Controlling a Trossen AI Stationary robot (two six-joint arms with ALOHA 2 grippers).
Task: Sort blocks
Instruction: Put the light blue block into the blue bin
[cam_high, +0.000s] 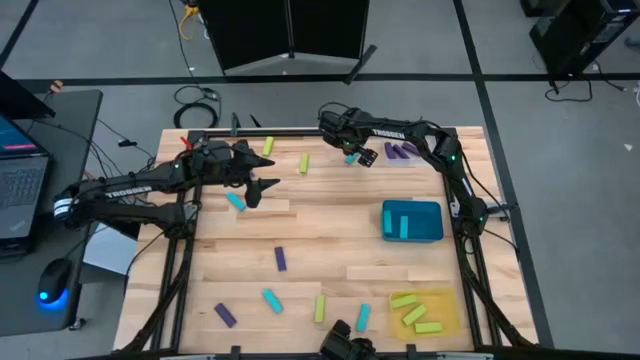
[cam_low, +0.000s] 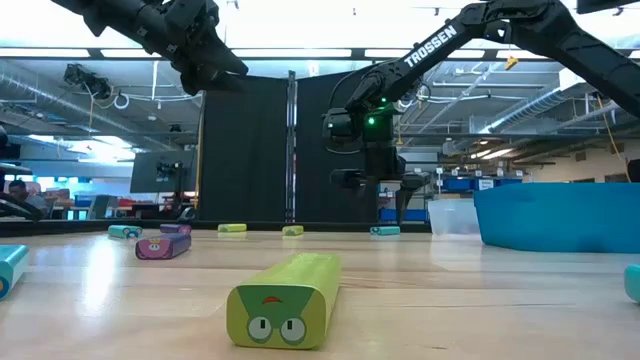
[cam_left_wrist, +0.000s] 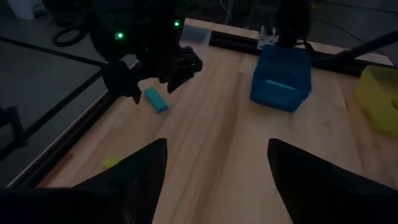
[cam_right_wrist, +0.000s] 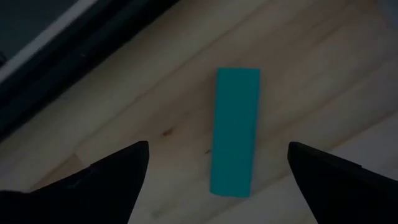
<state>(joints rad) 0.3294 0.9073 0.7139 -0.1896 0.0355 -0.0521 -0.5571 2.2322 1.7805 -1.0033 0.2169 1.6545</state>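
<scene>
A cyan block (cam_right_wrist: 235, 132) lies flat on the worktop (cam_high: 330, 235) near its far edge, directly under the right claw (cam_high: 357, 156), whose fingers spread wide and touch nothing. The step looks like reaching to pick; next, descend and close. The left claw (cam_high: 262, 187) hovers wide, empty, above another cyan block (cam_high: 236, 202).

Two matte black jointed arms, left arm (cam_high: 130, 192) and right arm (cam_high: 440, 150), white "TROSSEN" lettering along the links, green indicator lights glowing at the wrists, dark wedge-shaped fingers (cam_right_wrist: 106, 180), thin black cabling alongside.
</scene>
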